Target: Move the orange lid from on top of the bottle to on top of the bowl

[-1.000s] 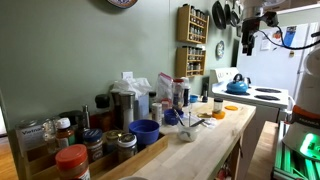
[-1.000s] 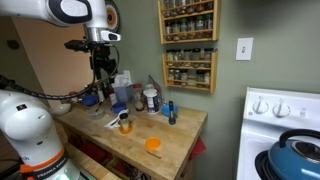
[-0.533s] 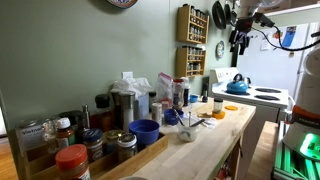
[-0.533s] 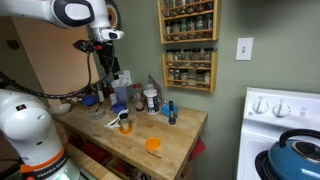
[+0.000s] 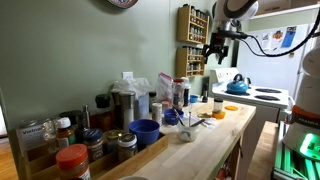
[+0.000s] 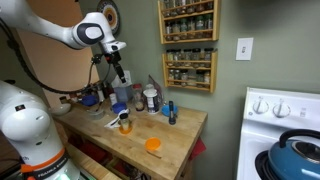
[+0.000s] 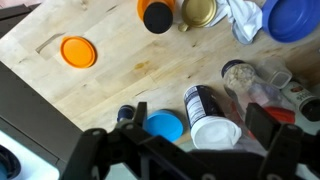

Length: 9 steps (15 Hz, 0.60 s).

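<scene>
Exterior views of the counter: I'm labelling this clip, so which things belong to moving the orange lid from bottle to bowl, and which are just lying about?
For the job: orange lid, bottle, blue bowl, gripper.

Lying about: kettle, spice rack, jar with wide red lid, flat orange disc.

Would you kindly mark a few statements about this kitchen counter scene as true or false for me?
1. The gripper hangs open in the air above the counter, holding nothing. True.
2. The orange lid lies on the blue bowl. False: it sits on top of the bottle.
3. A blue kettle stands on the stove. True.
4. The spice rack on the wall is empty. False: its shelves are full of jars.
</scene>
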Each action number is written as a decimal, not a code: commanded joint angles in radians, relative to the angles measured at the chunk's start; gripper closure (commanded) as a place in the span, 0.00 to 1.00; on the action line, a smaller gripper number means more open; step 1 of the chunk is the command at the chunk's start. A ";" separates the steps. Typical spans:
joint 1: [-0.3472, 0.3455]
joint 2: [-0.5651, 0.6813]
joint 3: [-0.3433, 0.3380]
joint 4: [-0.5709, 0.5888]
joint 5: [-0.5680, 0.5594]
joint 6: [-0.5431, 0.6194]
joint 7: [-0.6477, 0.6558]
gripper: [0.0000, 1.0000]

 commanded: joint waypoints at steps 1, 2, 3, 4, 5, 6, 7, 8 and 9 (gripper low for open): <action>0.013 0.022 0.004 0.006 -0.012 0.002 0.030 0.00; 0.014 0.034 0.007 0.009 -0.014 0.004 0.038 0.00; 0.012 0.037 0.005 0.012 -0.015 0.004 0.038 0.00; 0.008 0.037 0.004 0.015 -0.016 0.003 0.038 0.00; 0.005 0.037 0.003 0.018 -0.017 0.003 0.038 0.00; 0.004 0.037 0.003 0.020 -0.017 0.003 0.038 0.00; 0.003 0.037 0.003 0.020 -0.017 0.003 0.038 0.00; 0.003 0.037 0.003 0.021 -0.017 0.003 0.038 0.00; 0.003 0.037 0.003 0.021 -0.017 0.003 0.038 0.00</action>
